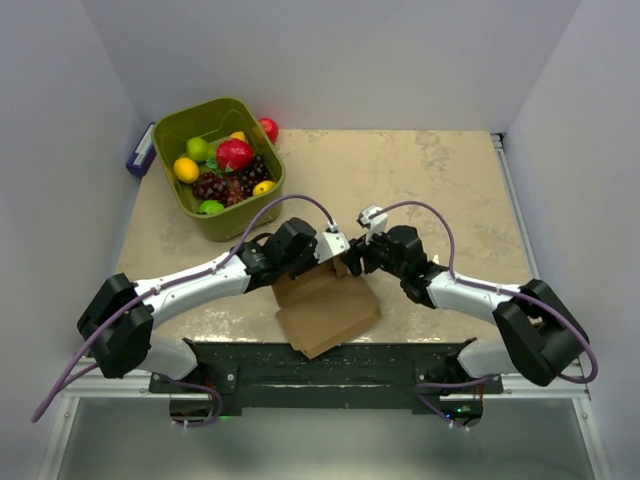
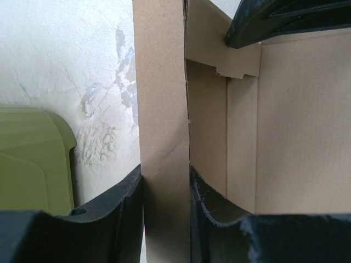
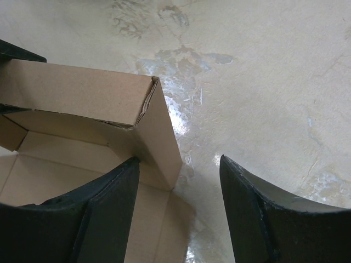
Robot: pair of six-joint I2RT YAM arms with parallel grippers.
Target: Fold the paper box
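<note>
A brown cardboard box (image 1: 325,305), partly folded, lies near the table's front middle. My left gripper (image 1: 335,250) is shut on an upright wall flap of the box (image 2: 164,164), its black fingers pressed on both faces. My right gripper (image 1: 358,255) is open at the box's far corner (image 3: 159,137). Its left finger (image 3: 109,213) rests inside the box against the raised side wall. Its right finger (image 3: 258,213) is outside, over bare table. The box's floor and inner panels show in the left wrist view (image 2: 285,126).
A green bin (image 1: 218,165) full of toy fruit stands at the back left, with a red ball (image 1: 269,128) behind it and a purple item (image 1: 140,152) at its left. The bin's edge shows in the left wrist view (image 2: 33,159). The beige tabletop (image 1: 440,190) extends right.
</note>
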